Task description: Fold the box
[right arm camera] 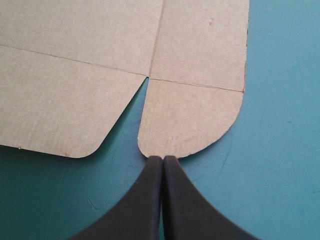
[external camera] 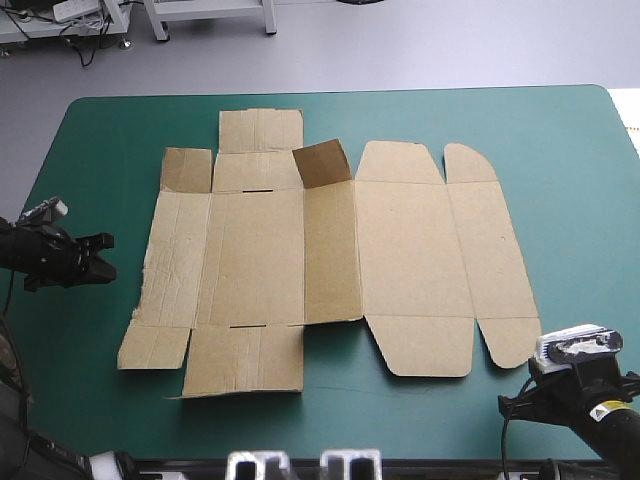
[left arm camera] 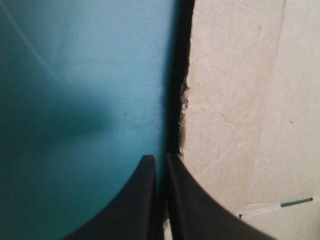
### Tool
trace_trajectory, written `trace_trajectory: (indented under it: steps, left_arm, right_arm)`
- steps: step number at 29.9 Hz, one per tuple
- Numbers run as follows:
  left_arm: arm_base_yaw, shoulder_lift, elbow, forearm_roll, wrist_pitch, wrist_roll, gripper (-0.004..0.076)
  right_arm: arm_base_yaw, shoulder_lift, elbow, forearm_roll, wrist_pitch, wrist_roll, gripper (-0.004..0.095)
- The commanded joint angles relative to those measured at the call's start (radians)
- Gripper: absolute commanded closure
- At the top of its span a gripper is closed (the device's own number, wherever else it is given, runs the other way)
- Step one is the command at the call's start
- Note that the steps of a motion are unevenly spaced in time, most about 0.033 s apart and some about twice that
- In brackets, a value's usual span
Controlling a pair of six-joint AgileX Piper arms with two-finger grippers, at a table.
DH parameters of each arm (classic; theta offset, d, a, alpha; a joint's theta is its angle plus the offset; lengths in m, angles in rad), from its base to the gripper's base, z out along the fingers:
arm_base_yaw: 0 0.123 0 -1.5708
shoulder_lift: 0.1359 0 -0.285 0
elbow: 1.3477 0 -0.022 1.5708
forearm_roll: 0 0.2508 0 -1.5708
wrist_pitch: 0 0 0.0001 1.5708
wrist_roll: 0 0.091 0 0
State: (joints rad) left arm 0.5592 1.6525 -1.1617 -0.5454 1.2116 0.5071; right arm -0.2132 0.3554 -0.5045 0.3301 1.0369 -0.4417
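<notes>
The brown box [external camera: 330, 255] lies as a flat cut sheet across the middle of the teal-green table, with one small flap [external camera: 322, 163] standing up near its far edge. My left gripper [external camera: 105, 256] sits low beside the sheet's ragged left edge [left arm camera: 186, 100]; in the left wrist view the left gripper [left arm camera: 160, 159] is open a crack and holds nothing. My right gripper [external camera: 527, 398] is at the near right corner. In the right wrist view the right gripper [right arm camera: 162, 158] is shut, its tip right at the rim of a rounded end flap [right arm camera: 190, 120], with no board between the fingers.
Bare teal-green cover [external camera: 90, 140] runs all round the sheet, widest along the left side and at the right edge [external camera: 590, 200]. The table's front edge is close behind the right gripper. A second, wider flap [right arm camera: 60, 110] lies beside the rounded one.
</notes>
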Motion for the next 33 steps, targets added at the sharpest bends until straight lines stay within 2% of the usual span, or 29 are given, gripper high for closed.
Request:
trace_trajectory:
  steps: [1,4,7,13,24,33]
  left_arm:
    - [-0.001,0.005,-0.028,-0.041,0.090,0.002,0.0542]
    - [-0.001,0.023,-0.028,-0.043,0.090,0.002,0.0386]
    - [-0.001,0.035,-0.028,-0.051,0.090,0.002,0.0300]
    - [-0.025,0.057,-0.028,-0.086,0.090,0.002,0.0296]
    - [-0.177,0.117,-0.024,-0.061,0.090,0.005,0.0297]
    - [-0.221,0.196,0.036,-0.101,0.090,0.005,0.0297]
  right_arm:
    - [0.004,0.010,-0.021,0.020,-0.052,-0.012,0.0932]
    - [0.004,0.010,-0.021,0.020,-0.052,-0.012,0.0932]
    - [0.004,0.010,-0.021,0.020,-0.052,-0.012,0.0932]
    - [0.004,0.010,-0.021,0.020,-0.052,-0.012,0.0932]
    - [0.004,0.010,-0.021,0.020,-0.052,-0.010,0.0931]
    - [0.002,0.010,-0.021,0.018,-0.052,-0.008,0.0931]
